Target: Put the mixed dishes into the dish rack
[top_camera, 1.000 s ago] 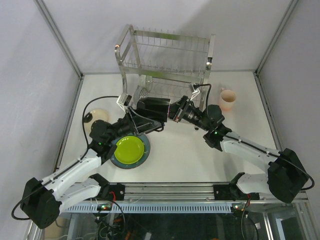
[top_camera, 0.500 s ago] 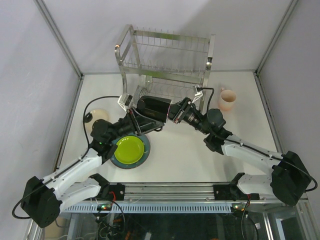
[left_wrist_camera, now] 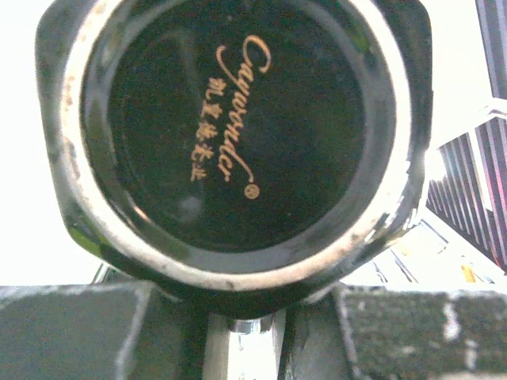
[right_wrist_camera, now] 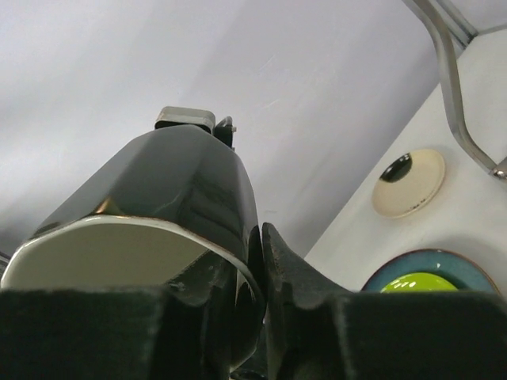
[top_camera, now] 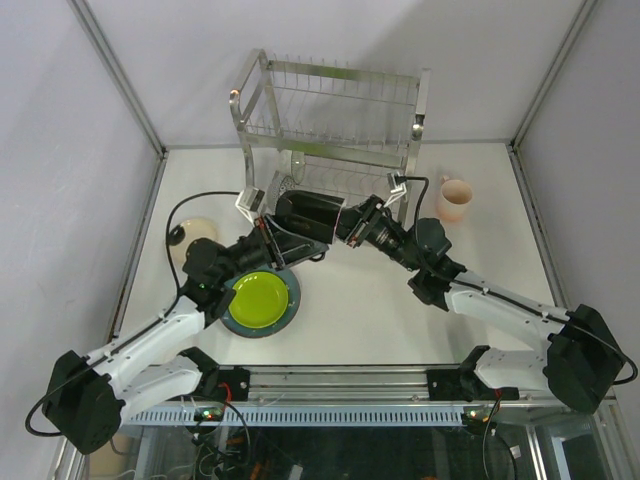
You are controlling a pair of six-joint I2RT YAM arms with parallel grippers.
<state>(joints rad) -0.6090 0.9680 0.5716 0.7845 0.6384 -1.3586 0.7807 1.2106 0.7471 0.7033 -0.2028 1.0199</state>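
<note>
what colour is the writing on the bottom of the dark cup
Gold lettering on the glossy black base of the cup; clearest in left wrist view.

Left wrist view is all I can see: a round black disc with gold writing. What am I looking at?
Observer: The underside of a black dish. The right wrist view shows its inside is cream.
Visitor: Is something holding it?
Observer: Yes, the right hand pinches its rim, one finger inside and one outside.
Visitor: Where might it go?
Observer: Probably the dish rack. Seen from above, the dish hangs just in front of its lower shelf.
</note>
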